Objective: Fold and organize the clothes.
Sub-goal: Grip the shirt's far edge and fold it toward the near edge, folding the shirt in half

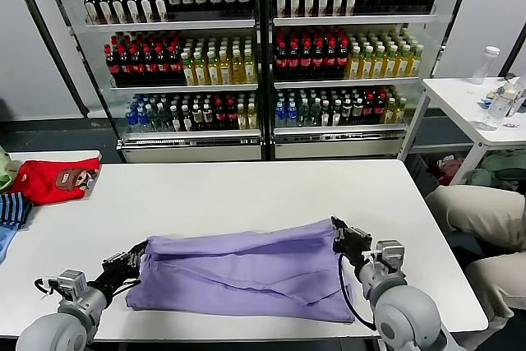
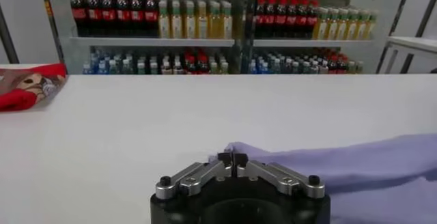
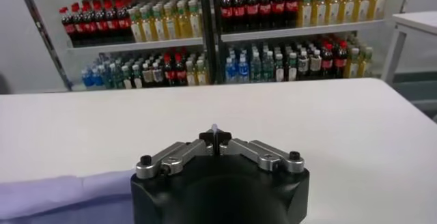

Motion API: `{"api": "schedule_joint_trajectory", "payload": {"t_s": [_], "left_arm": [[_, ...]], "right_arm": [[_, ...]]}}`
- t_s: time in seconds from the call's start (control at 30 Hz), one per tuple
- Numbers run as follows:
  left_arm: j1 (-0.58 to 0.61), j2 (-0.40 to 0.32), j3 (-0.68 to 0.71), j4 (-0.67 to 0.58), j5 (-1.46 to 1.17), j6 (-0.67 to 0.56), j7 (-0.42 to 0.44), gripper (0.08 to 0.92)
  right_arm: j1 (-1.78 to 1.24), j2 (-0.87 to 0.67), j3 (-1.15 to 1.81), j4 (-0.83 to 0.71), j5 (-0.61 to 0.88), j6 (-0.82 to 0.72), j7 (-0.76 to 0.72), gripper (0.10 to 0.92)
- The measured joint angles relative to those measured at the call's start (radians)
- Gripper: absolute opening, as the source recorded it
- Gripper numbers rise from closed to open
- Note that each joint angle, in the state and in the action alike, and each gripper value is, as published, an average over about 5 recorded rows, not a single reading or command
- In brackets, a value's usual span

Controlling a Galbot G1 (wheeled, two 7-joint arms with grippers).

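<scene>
The lavender T-shirt (image 1: 246, 277) lies folded lengthwise on the white table (image 1: 246, 195), plain side up, near the front edge. My left gripper (image 1: 138, 254) is shut on the shirt's left end; in the left wrist view (image 2: 231, 156) cloth (image 2: 341, 160) shows just past the closed fingertips. My right gripper (image 1: 339, 232) is shut on the shirt's far right corner; in the right wrist view (image 3: 215, 135) a thin sliver of lavender cloth sticks up between the closed fingertips, and more shirt (image 3: 61, 194) shows beside it.
A red garment with a brown cartoon patch (image 1: 56, 179) and a blue striped garment (image 1: 12, 211) lie at the table's left edge. Drink coolers (image 1: 263, 47) stand behind the table. A second white table (image 1: 477, 104) and a seated person (image 1: 481, 228) are at the right.
</scene>
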Motion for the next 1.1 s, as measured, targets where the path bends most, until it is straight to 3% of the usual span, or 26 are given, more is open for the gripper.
{"api": "schedule_joint_trajectory", "payload": {"t_s": [0.47,0.6,1.1], "left_arm": [[0.020,0.004,-0.002,-0.014,0.027,0.008,-0.003,0.085],[0.020,0.000,-0.001,-0.016,0.049,0.017,-0.014,0.149],[0.044,-0.040,-0.007,-0.107,0.058,0.044,-0.143,0.580]], "right_arm": [[-0.055,-0.008,0.009,0.021,-0.002,-0.014,0.007,0.123],[-0.073,-0.011,0.017,0.030,-0.005,-0.017,0.007,0.215],[-0.148,-0.009,0.043,0.107,-0.064,-0.022,-0.010,0.647]]}}
